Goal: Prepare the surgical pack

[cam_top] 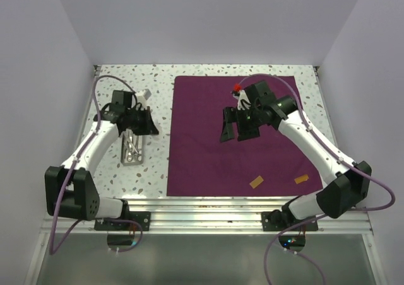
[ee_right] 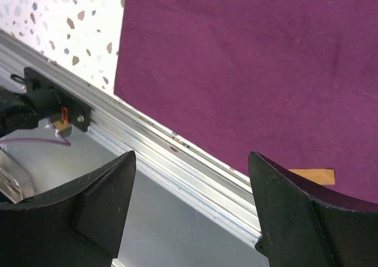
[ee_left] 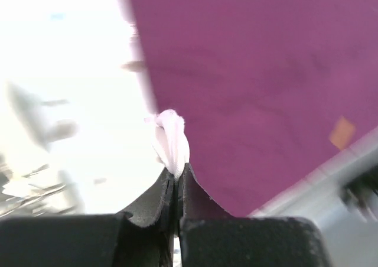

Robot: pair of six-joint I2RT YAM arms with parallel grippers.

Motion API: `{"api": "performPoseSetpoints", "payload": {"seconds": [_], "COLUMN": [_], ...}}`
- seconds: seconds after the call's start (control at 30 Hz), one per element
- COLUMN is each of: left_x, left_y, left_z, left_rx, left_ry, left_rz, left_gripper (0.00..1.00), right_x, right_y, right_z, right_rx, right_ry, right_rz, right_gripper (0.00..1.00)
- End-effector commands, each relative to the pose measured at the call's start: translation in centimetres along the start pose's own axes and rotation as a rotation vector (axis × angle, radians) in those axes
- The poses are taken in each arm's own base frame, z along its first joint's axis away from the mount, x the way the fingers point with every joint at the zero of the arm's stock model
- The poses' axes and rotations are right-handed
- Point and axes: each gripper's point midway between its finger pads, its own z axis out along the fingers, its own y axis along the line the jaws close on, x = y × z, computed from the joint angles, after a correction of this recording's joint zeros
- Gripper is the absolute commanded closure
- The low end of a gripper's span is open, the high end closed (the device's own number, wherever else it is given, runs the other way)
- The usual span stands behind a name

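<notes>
The dark purple cloth (cam_top: 233,133) lies flat across the middle of the table, and it also fills part of the left wrist view (ee_left: 266,84) and of the right wrist view (ee_right: 248,60). Left of it sits the small steel tray (cam_top: 132,149) with thin steel instruments in it. My left gripper (cam_top: 150,125) hovers over the tray's far end. In its wrist view the left gripper (ee_left: 177,173) is shut on a folded piece of white gauze (ee_left: 171,138). My right gripper (cam_top: 235,132) hangs open over the cloth. Nothing is between the jaws of the right gripper (ee_right: 192,163) in its own view.
Two small orange-brown tabs (cam_top: 256,181) (cam_top: 301,179) lie on the cloth's near edge; one tab (ee_right: 313,176) shows by my right finger. An aluminium rail (cam_top: 208,206) runs along the table's near edge. White walls close in the left, right and back.
</notes>
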Motion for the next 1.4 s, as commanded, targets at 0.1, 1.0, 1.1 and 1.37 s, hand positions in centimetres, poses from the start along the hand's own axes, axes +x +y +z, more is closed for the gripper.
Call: {"api": "performPoseSetpoints", "payload": {"seconds": [0.1,1.0,1.1,1.37], "left_x": [-1.2,-1.3,-1.0,-2.3], "left_y": [14.8,18.8,19.3,16.8], "left_z": [-4.9,1.5,0.1,-3.0], "left_rx": [-0.560,-0.386,-0.469,-0.493], "left_ry": [-0.035,0.054,0.059,-0.064], "left_rz": [-0.180,-0.346,-0.356,-0.415], "left_gripper": [1.00,0.55,0.50,0.00], "right_x": [-0.6,-6.8,-8.3,-10.5], "right_y": [-0.4,-3.8,-5.3,-12.4], "right_z": [1.5,8.6,9.1,9.7], "right_rx": [0.016,0.018,0.049,0.180], "right_ry": [0.014,0.003,-0.015,-0.101], "right_rz": [0.028,0.147,0.195,0.408], "right_gripper": [0.20,0.19,0.19,0.18]}}
